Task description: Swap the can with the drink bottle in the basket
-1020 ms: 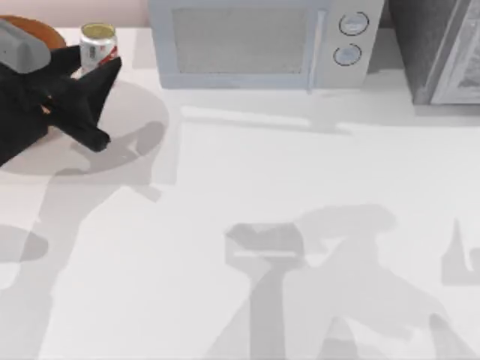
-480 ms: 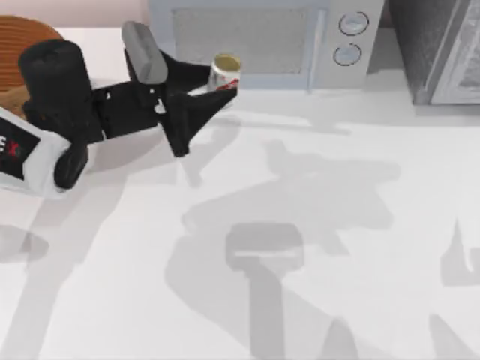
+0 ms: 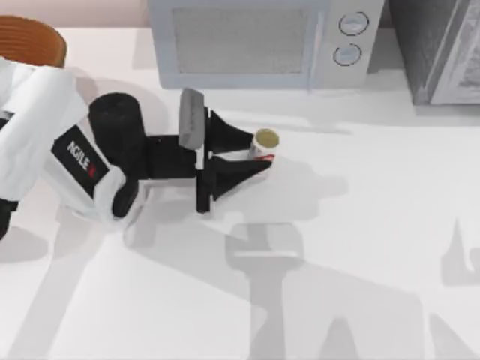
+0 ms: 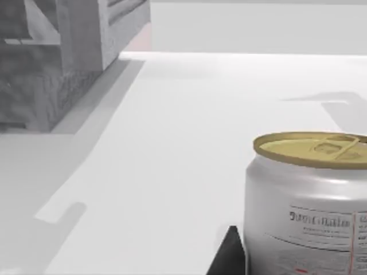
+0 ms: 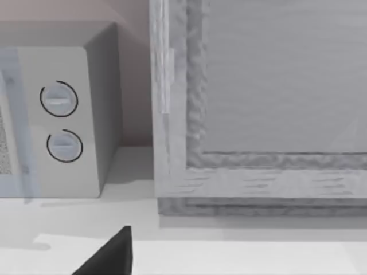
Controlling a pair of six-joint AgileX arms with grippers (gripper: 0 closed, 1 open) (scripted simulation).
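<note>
White table (image 3: 375,247) takes most of the top view, covered with arm shadows. Microwave (image 3: 262,41) sits along the upper edge, centre; two round dials at its right end, also seen in the right wrist view (image 5: 60,123). A grey textured cabinet-like unit (image 3: 442,49) stands in the upper right corner, just beside the microwave.

Left arm (image 3: 52,150): white and black, comes in from the left edge of the top view at mid-height and reaches right toward frame centre. Basket (image 3: 34,41) is in the upper left corner, cut off by the frame and partly hidden by the arm; orange-brown ribbed rim visible, its inside can't be read.

Left gripper (image 3: 251,155) is just left of centre, below the microwave's front. Black fingers (image 3: 232,136) sit on either side of the can (image 3: 264,144), pinching it. Gold top, white body, red label. It's upright, well apart from the basket. Can't tell whether it touches the table. Left wrist view shows it close up in the lower right (image 4: 309,206), gold lid with pull tab, one dark fingertip at its side.

Right gripper: one dark fingertip (image 5: 112,255) at the lower edge of the right wrist view, facing the microwave and the grey unit; can't tell its state.
</note>
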